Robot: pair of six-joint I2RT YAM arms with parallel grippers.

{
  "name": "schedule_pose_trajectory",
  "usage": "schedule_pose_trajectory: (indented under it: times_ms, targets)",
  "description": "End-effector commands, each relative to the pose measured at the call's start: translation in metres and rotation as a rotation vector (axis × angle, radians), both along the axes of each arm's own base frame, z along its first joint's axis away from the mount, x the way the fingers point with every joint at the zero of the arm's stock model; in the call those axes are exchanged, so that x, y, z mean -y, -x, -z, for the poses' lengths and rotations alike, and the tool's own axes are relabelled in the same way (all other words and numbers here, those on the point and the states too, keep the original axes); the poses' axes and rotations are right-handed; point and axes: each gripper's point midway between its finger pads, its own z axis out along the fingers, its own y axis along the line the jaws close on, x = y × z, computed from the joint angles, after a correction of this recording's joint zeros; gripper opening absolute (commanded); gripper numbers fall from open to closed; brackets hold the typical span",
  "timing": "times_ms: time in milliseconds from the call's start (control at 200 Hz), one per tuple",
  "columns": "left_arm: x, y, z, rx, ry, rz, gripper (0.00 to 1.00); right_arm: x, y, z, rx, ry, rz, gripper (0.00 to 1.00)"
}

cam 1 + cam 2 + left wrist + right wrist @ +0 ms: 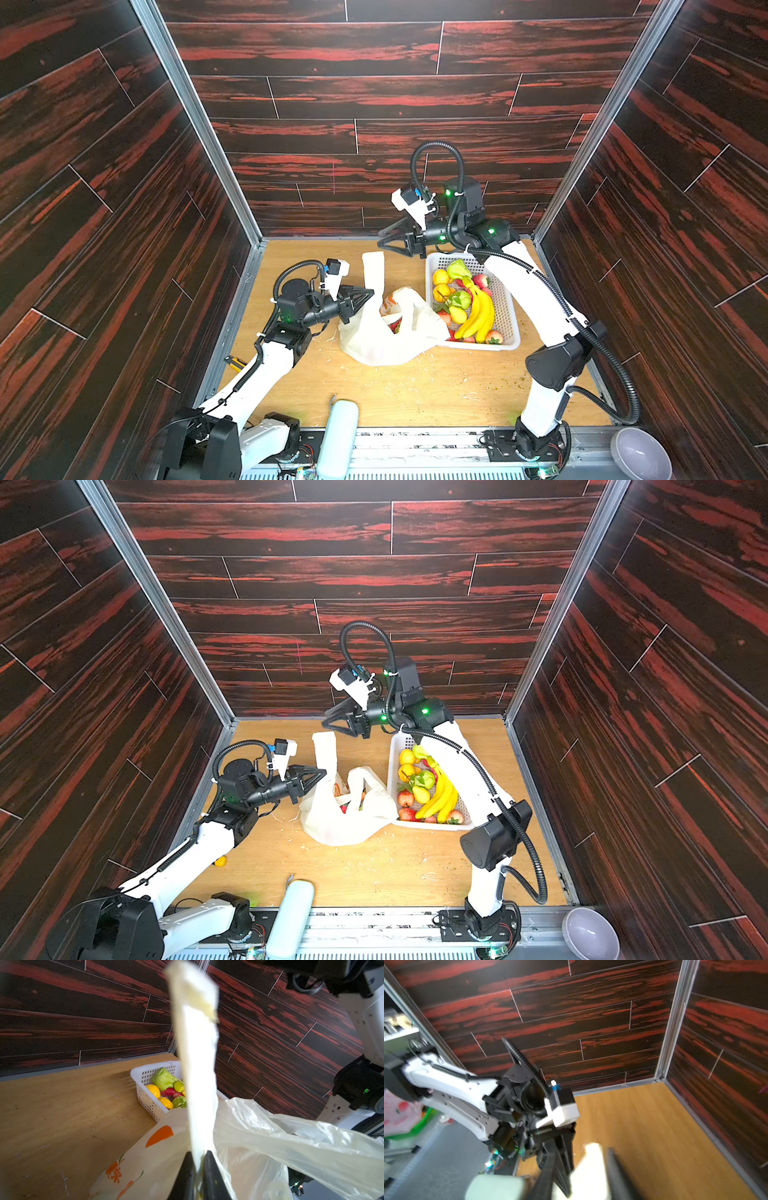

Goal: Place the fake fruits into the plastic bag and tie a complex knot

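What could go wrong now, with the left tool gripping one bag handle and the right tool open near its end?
1. The left tool pinches the bag handle low down, so its free end may flop away from the open right tool.
2. Many fake fruits lie in the basket. Knotting now would leave them out.
3. A hard pull could tear the thin plastic bag.

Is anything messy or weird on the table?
Yes. White shreds are scattered over the wooden table, and a small yellow thing lies alone at its left edge, far from the basket. One handle of the plastic bag sticks out long and stiff, pinched by the left end effector.
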Motion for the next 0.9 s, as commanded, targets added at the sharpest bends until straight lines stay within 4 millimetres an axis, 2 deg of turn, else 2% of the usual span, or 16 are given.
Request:
schedule_pose_trajectory:
  times_ms: [0, 125, 230, 356, 511, 571, 686, 792, 897]
  targets:
    - [-0.001, 0.004, -0.025, 0.073, 0.01, 0.005, 0.12, 0.008, -0.001, 0.008, 0.008, 0.024, 0.017, 0.61]
    - [-0.001, 0.004, -0.028, 0.08, 0.009, 0.003, 0.12, 0.0, -0.003, 0.033, -0.019, 0.066, 0.016, 0.7]
    - [-0.001, 0.003, -0.029, 0.079, 0.009, 0.0, 0.12, -0.008, 0.005, 0.045, -0.036, 0.075, -0.036, 0.7]
    - [-0.002, 0.002, -0.03, 0.078, 0.007, -0.005, 0.1, -0.018, 0.016, 0.05, -0.038, 0.072, -0.085, 0.69]
    - [-0.002, 0.0, -0.035, 0.088, 0.009, -0.015, 0.1, -0.026, 0.019, 0.044, -0.038, 0.061, -0.103, 0.47]
    - [-0.003, 0.0, -0.039, 0.096, 0.012, -0.018, 0.1, -0.027, 0.017, 0.042, -0.04, 0.063, -0.102, 0.33]
    - [-0.005, 0.0, -0.05, 0.117, 0.013, -0.035, 0.12, -0.028, 0.016, 0.038, -0.035, 0.062, -0.106, 0.0]
    - [-0.008, -0.002, -0.058, 0.136, 0.005, -0.065, 0.18, -0.028, 0.019, 0.026, -0.018, 0.048, -0.117, 0.0]
    - [-0.012, -0.003, -0.065, 0.167, -0.008, -0.09, 0.31, -0.025, 0.026, 0.01, 0.01, 0.017, -0.145, 0.0]
